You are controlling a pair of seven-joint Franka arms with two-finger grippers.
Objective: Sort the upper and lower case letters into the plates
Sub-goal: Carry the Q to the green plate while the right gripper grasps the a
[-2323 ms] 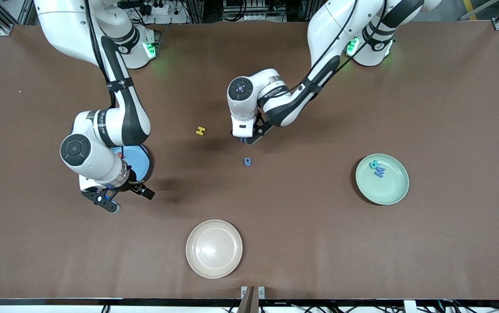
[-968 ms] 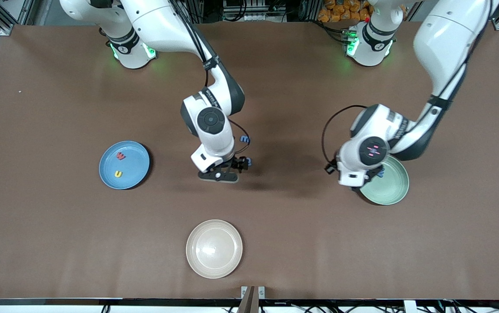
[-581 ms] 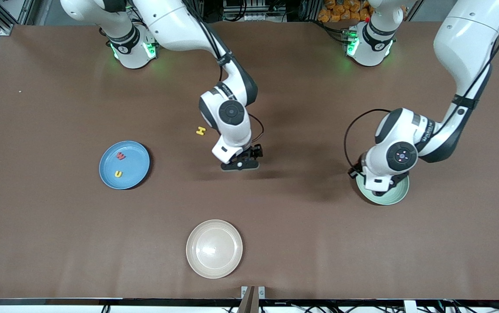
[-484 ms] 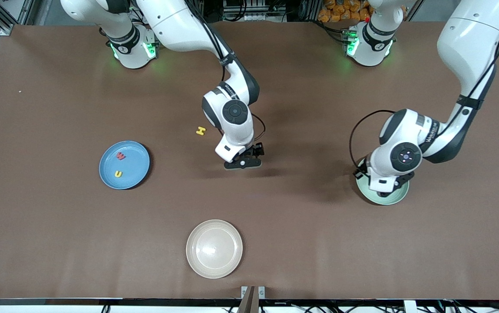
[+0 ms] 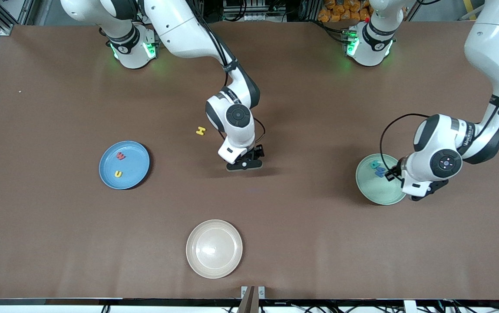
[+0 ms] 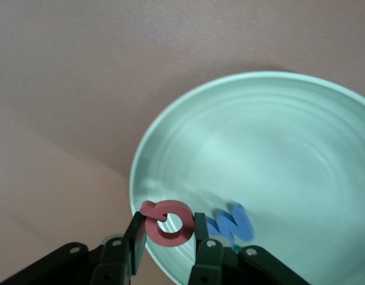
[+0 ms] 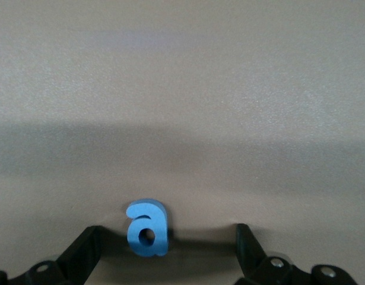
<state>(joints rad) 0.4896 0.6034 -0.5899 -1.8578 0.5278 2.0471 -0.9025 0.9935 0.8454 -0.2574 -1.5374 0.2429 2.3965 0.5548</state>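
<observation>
Left pincer [image 6: 165,237] pinches a red letter [image 6: 168,223] over my mint plate [image 5: 373,187], which already holds two; right pincer [image 7: 168,249], spread, straddles a blue "a" [image 7: 147,228] mid-table. Blue plate [image 5: 134,167] holds two, and a yellow H [image 5: 200,130] waits: roughly half sorted.

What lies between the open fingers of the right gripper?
A small blue letter "a" lies on the brown table, between the right gripper's open fingers and close to one finger. The right wrist view shows this.

Spare plate on brown table
A round cream-beige plate [image 5: 214,248] sat on the brown tabletop [image 5: 58,239], near the front camera.
</observation>
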